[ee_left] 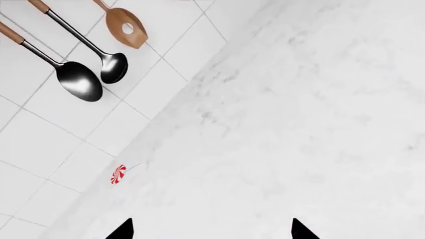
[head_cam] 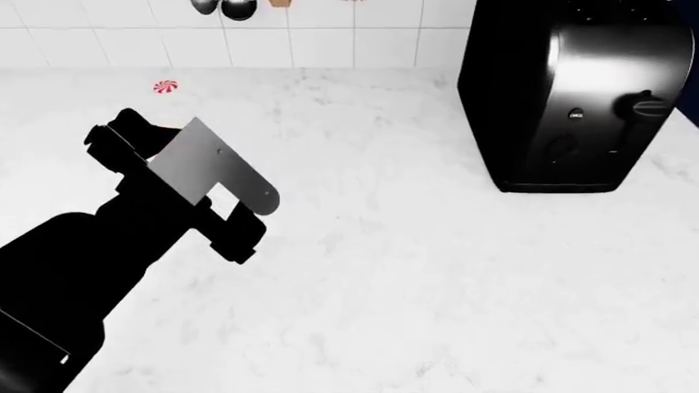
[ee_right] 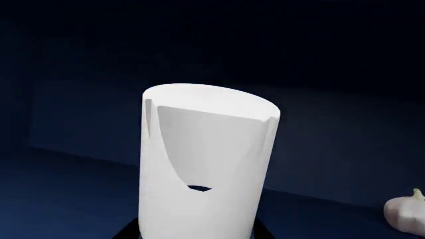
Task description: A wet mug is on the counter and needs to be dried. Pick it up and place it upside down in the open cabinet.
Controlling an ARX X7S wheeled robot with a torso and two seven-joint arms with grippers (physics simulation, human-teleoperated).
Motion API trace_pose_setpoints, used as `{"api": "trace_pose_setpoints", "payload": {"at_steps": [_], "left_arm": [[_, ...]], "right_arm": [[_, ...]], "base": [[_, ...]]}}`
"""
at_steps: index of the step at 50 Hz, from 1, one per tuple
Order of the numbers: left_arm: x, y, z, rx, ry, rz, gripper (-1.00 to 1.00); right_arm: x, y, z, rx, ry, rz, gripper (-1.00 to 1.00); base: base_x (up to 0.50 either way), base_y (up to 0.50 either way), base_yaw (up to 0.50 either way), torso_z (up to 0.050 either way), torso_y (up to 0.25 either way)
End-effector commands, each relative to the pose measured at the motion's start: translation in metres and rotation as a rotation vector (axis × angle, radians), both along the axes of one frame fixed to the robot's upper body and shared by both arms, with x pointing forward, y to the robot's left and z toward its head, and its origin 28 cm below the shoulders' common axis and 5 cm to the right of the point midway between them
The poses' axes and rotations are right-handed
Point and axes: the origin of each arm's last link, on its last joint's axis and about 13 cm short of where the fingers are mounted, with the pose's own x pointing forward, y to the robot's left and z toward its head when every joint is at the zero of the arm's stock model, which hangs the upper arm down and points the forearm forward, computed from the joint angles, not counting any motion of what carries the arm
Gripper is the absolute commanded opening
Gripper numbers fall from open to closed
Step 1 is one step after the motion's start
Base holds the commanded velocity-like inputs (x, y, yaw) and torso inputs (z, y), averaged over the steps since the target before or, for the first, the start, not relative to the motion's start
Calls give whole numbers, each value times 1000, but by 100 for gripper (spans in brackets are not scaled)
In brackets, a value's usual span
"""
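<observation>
Looking through the right wrist camera, the mug [ee_right: 206, 164] is seen right up close, long axis standing upright, with dark navy panels behind it. That is taken to be the cabinet interior, and a garlic bulb [ee_right: 405, 211] is spotted just off to one side. Only dark slivers of the right gripper [ee_right: 196, 235] are caught on either side of the mug's lower end, so whether it's clamped or already let go can't be told. Same for which end of the mug is up. No mug is seen on the counter [head_cam: 437, 270] in the head view, only the black toaster [head_cam: 568, 98] at far right. The left gripper [ee_left: 212, 231] is held wide open over bare marble, nothing in it. So the right arm is judged the nearer one by far, and any release or pull-back is reckoned to hinge on the mug sitting straight between those fingers.
</observation>
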Motion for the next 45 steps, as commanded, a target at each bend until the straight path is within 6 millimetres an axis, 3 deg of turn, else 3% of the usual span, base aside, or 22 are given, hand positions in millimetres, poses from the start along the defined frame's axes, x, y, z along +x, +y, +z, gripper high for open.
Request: {"api": "trace_pose_setpoints", "payload": {"at_steps": [1,15,20,23,24,45], "left_arm": [[-2,1,-1,0,-2,-5,100],[1,0,-2,-25,-15,9,100],[2,-1,-3,-28,-11,7,100],[2,0,-5,-34,-14,18,100],[2,1,-5,-35,-15,20,100],[0,1,-3,-37,-26,23,100]], "right_arm": [[4,1,-4,-25,3,-20,-100],[15,2,-26,-83,105,-13,-100],[21,1,-44,-123,188,-14,-100],[34,1,-71,-145,263,-23,-100],[36,1,-74,-147,276,-25,100],[30,-2,-74,-144,286,-24,100]], "base": [[0,0,0,7,-125],[0,0,0,1,-19],[2,0,0,0,-4],[0,0,0,0,-8],[0,0,0,0,-11],[0,0,0,0,-9]]}}
